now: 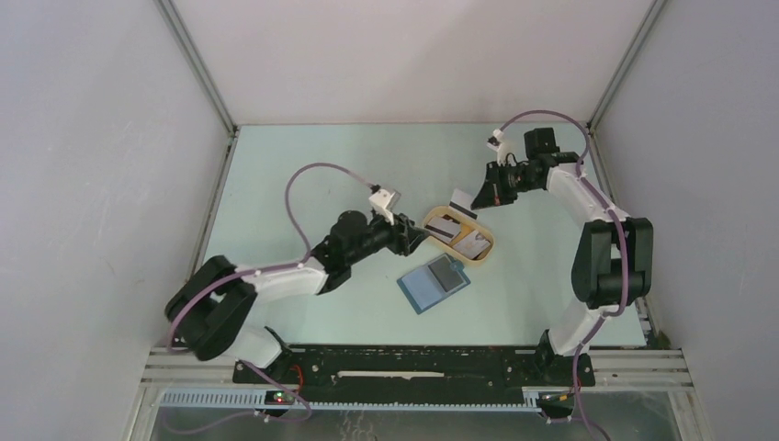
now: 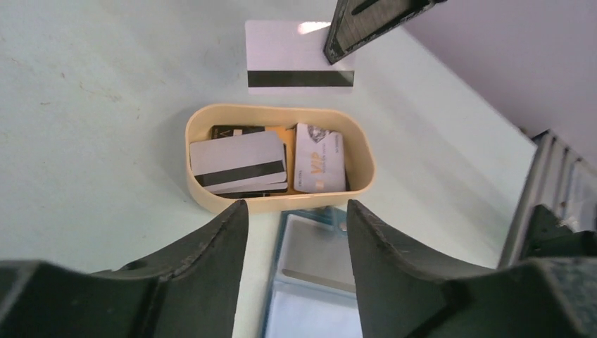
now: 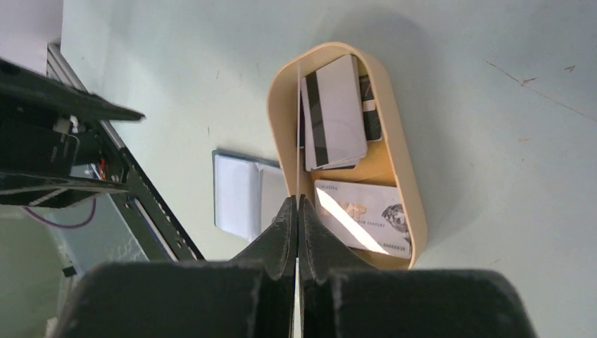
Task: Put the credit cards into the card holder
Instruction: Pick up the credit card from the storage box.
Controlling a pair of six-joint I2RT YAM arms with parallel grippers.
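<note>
card holder (image 2: 310, 278) cut by bottom edge, dark card (image 2: 236, 131) mostly under striped card (image 2: 238, 163)

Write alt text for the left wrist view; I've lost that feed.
The right gripper holds a white striped card just beyond a beige tray that holds more cards. The left gripper, open and empty, frames the tray's near rim, with the open wallet lying nearest the camera.

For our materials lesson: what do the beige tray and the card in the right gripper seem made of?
Beige tray: likely moulded plastic, matte; smooth, rounded one-piece wall. Card in the right gripper: probably glossy plastic; glare patch, unbent though gripped at one corner, dark stripe.
</note>
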